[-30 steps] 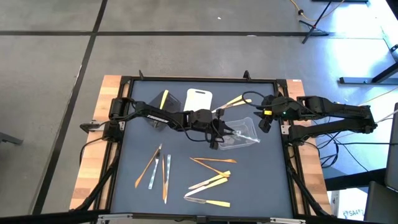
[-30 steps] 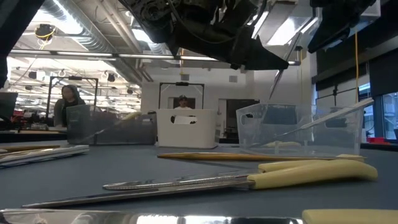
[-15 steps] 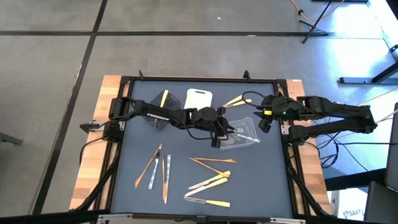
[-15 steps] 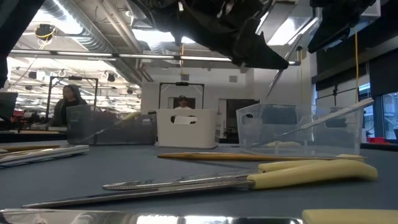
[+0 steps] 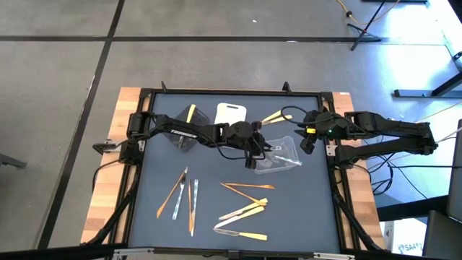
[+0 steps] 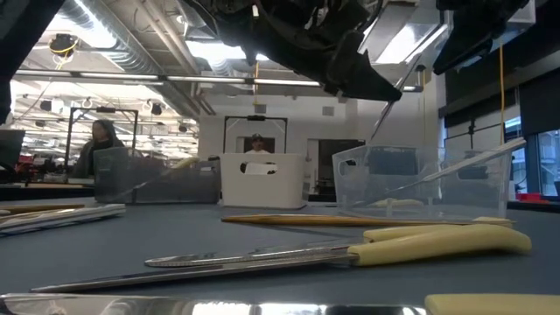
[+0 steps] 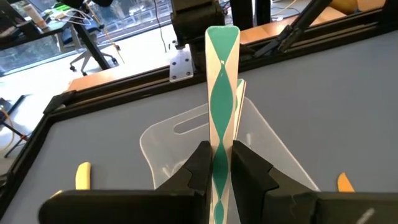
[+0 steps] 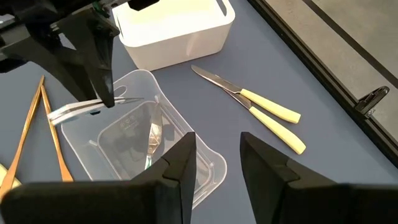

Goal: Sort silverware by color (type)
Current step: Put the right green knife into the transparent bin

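My left gripper (image 5: 253, 155) hangs over the clear tray (image 5: 278, 155) at the table's middle, shut on a silver-grey utensil (image 7: 222, 81). The utensil also shows in the low view (image 6: 389, 101) and the right wrist view (image 8: 78, 111). My right gripper (image 8: 214, 149) is open and empty near the table's right edge (image 5: 309, 144), beside the clear tray (image 8: 137, 134). Loose yellow, orange-brown and silver silverware (image 5: 245, 206) lies flat on the near half of the table. Two yellow-handled knives (image 8: 261, 109) lie by the white tray (image 8: 180, 25). My left gripper pinches the silver-grey utensil near one end (image 7: 218, 171) between its two fingers. The fingers come from above, slanting down. The utensil sticks out past the fingertips and slants down over the clear tray, lifted clear (image 6: 378, 127).
A black tray (image 5: 184, 133) with a yellow utensil (image 5: 190, 114) stands at the far left, and the white tray (image 5: 231, 114) is beside it. More utensils (image 5: 180, 193) lie at the near left. Orange-brown pieces (image 8: 31, 130) lie near the clear tray. People show in the room beyond.
My left gripper has gone a little toward the table's far edge, over the clear tray, still shut on the silver-grey utensil, which stays clear of the tray.
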`<state>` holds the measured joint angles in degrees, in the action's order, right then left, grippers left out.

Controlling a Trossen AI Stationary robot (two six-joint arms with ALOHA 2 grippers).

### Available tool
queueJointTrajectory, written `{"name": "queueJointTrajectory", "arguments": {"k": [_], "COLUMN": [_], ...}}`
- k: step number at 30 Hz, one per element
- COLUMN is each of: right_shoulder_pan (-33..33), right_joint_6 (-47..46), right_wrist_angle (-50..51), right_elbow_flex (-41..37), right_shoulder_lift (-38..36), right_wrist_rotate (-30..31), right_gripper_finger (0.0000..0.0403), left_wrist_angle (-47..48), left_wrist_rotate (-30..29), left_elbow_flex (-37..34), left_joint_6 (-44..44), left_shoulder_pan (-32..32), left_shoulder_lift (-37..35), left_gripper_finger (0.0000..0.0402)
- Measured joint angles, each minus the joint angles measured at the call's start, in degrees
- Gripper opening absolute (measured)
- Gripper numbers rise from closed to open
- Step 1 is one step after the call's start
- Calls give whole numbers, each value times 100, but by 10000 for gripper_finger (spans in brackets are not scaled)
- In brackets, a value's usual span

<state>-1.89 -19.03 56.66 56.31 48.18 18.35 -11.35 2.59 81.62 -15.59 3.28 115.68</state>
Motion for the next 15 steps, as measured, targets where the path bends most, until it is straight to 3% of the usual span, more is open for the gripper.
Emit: {"name": "queueJointTrajectory", "arguments": {"k": [15], "right_shoulder_pan": [0], "right_joint_6": [0], "right_wrist_angle": [0], "right_elbow_flex": [0], "right_shoulder_lift": [2], "right_wrist_rotate": [-1], "right_gripper_finger": [111], "left_wrist_angle": [-79], "left_wrist_rotate": [7], "left_elbow_flex": [0], "left_joint_6": [0], "left_shoulder_pan": [-3], "left_shoulder_lift": [37], "left_gripper_finger": [60]}}
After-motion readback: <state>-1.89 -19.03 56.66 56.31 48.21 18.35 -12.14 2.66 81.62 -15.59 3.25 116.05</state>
